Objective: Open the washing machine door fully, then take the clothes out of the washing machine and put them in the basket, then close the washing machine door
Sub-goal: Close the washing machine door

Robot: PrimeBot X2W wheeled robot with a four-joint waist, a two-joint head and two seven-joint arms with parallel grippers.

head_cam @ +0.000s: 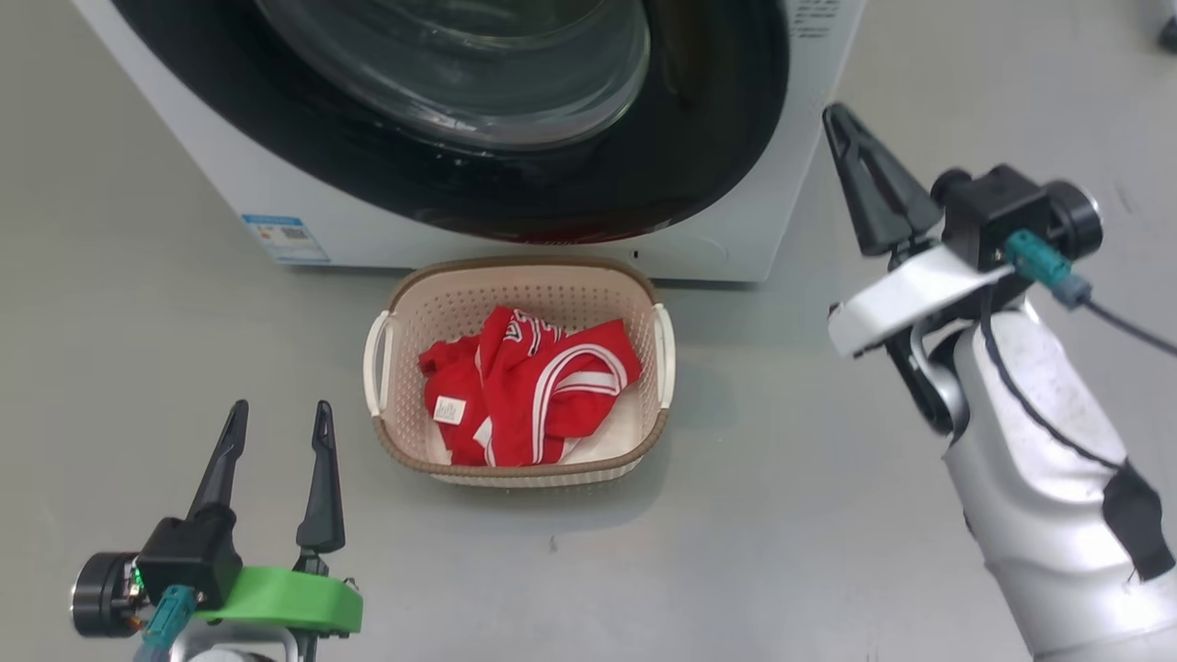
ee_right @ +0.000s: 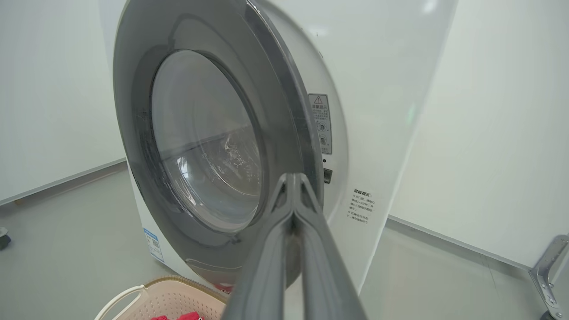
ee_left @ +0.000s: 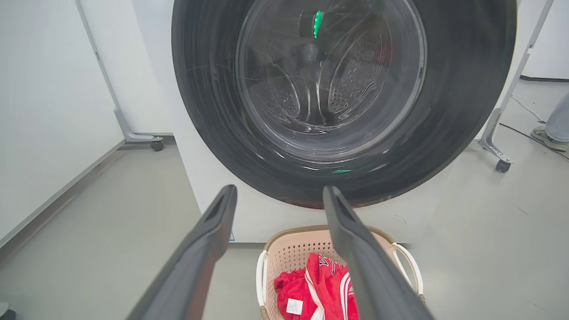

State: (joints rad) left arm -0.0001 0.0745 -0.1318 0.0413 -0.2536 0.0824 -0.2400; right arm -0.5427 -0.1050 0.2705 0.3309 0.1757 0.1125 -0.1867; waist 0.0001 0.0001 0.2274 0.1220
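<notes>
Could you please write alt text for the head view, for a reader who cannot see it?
A cream basket holding the red clothes sits on the floor before the white washing machine, whose black-rimmed glass door is at the top. The left gripper, open, is at lower left; the right gripper, shut, is raised at right.

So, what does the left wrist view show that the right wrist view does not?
Left wrist view: the open left gripper, drum holes behind the glass, a white label on the clothes, a person's shoe. Right wrist view: the shut right gripper, a warning sticker on the washing machine. Both: the washing machine door, the basket, some red of the clothes.
</notes>
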